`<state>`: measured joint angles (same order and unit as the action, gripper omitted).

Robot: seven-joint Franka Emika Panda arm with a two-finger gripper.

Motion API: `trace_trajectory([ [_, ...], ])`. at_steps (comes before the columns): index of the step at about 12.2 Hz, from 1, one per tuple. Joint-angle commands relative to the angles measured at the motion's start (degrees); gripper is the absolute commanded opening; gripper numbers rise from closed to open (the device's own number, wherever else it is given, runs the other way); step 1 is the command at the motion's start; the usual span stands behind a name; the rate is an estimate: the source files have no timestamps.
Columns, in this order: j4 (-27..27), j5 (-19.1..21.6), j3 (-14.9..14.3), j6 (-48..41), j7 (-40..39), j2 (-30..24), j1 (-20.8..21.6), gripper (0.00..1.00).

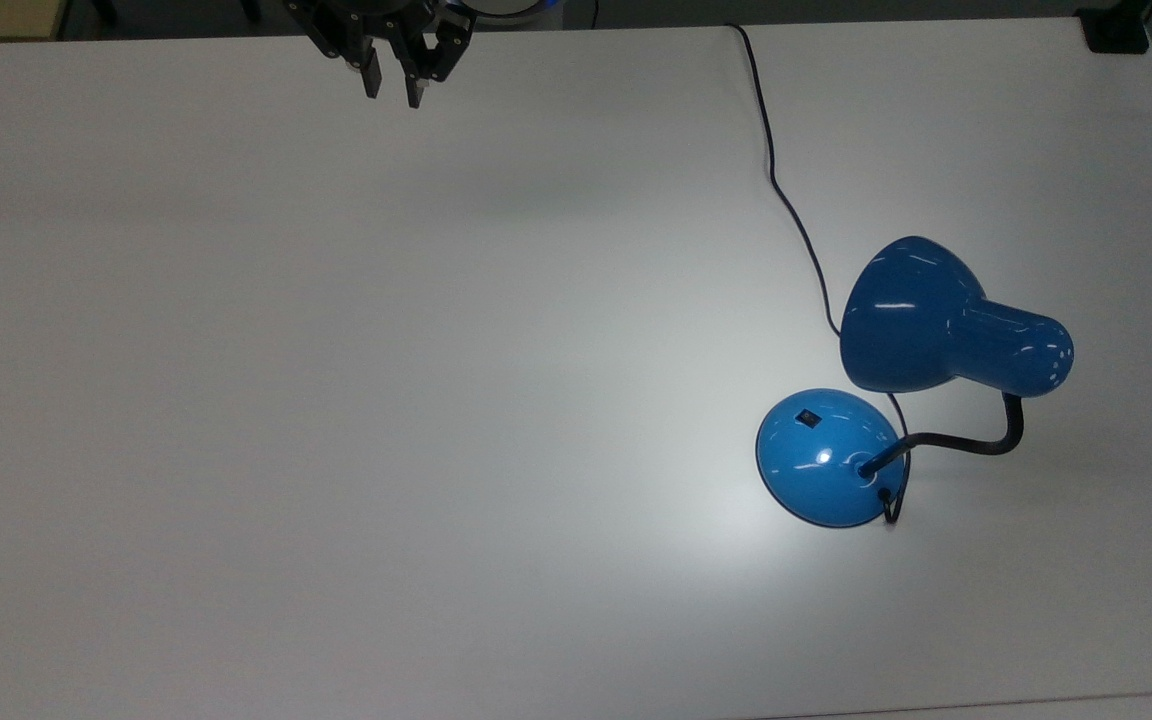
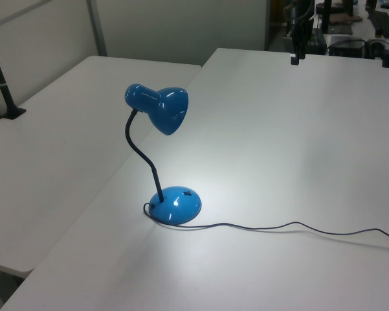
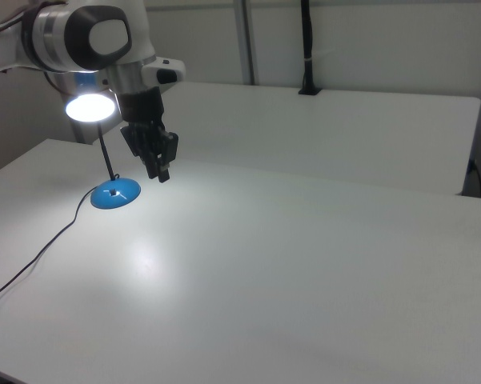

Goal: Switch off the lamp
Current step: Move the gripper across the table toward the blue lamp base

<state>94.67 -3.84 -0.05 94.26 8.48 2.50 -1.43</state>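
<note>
Bare table [image 1: 336,400] all around lamp [image 1: 826,455]; cord [image 1: 786,195] behind.
</note>
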Motion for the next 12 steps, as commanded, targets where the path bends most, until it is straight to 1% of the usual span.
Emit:
trace_trajectory([
  [1,-1.1,1.1,-1.0,2.5,-7.7,2.7,4.4,0.0],
  [2,-1.0,1.1,-1.5,3.6,-9.7,3.3,5.6,0.0],
  [3,-1.0,1.1,-3.0,6.2,-12.8,4.6,8.6,0.0],
  [5,-0.9,1.0,-5.4,8.3,-16.8,5.7,12.9,0.0],
  [6,-0.7,1.0,-5.7,8.6,-20.9,5.9,14.2,0.0],
  [7,-0.9,1.1,-6.1,8.7,-24.1,7.4,15.9,0.0],
  [9,-0.7,1.1,-7.1,13.8,-29.4,9.9,19.9,0.0],
  [11,-0.6,1.5,-7.2,15.9,-31.1,11.6,21.2,0.0],
  [12,-0.8,4.5,-7.2,18.9,-31.3,12.7,21.7,0.0],
])
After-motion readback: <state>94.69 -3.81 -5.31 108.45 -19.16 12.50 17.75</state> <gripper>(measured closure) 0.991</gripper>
